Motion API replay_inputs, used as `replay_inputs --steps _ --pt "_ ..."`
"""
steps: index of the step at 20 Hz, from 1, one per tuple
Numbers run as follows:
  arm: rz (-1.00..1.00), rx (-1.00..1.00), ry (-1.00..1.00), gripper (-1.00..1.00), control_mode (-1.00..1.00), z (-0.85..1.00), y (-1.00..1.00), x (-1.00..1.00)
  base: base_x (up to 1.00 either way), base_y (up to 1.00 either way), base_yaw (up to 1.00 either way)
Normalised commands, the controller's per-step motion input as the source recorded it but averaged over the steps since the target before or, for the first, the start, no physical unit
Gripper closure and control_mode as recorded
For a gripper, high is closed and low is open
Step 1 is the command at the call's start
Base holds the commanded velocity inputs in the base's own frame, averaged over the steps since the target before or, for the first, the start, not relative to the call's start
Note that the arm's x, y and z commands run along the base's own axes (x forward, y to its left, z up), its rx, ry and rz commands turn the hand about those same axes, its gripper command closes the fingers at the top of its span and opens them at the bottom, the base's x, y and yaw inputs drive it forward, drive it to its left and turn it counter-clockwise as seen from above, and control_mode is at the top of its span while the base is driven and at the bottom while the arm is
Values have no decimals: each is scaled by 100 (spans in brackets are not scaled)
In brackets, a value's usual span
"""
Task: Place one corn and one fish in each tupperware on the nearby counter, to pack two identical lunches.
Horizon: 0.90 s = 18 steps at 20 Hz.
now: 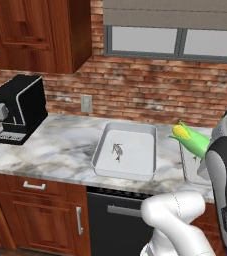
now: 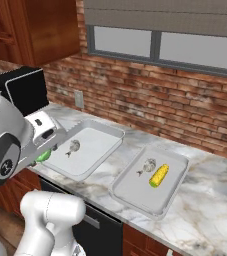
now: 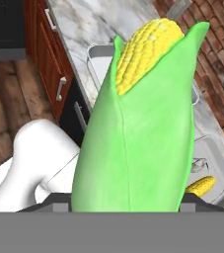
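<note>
The gripper (image 2: pixel 44 145) is clamped on a green-husked corn (image 3: pixel 138 128), which rises straight out from between the fingers, yellow kernels at the far end. In the left base view this cob (image 1: pixel 190 139) hangs above the counter (image 1: pixel 65 145), overlapping the right tray's rim. Two trays: the left tray (image 2: pixel 110 131) holds one fish (image 2: pixel 73 146); the right tray (image 2: pixel 177 182) holds one fish (image 2: pixel 148 166) and one yellow corn (image 2: pixel 159 175) just beside it. Two cobs and two fish counted. A black coffee machine (image 1: pixel 19 107) stands well apart at the counter's left end, a wall socket (image 1: pixel 86 103) behind. The gripper and held cob hide the left end of the left tray in the right base view.
</note>
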Motion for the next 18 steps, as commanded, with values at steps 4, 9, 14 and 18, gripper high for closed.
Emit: replay_inputs --steps 4,9,14,18 --pt "-12 1 0 100 -100 -36 8 54 0 0 0" --pt "-30 2 0 100 -100 -52 33 39 0 0 0" --pt "-32 13 4 100 -100 -61 30 30 0 0 0" --pt "-33 23 5 100 -100 -37 9 29 0 0 0"
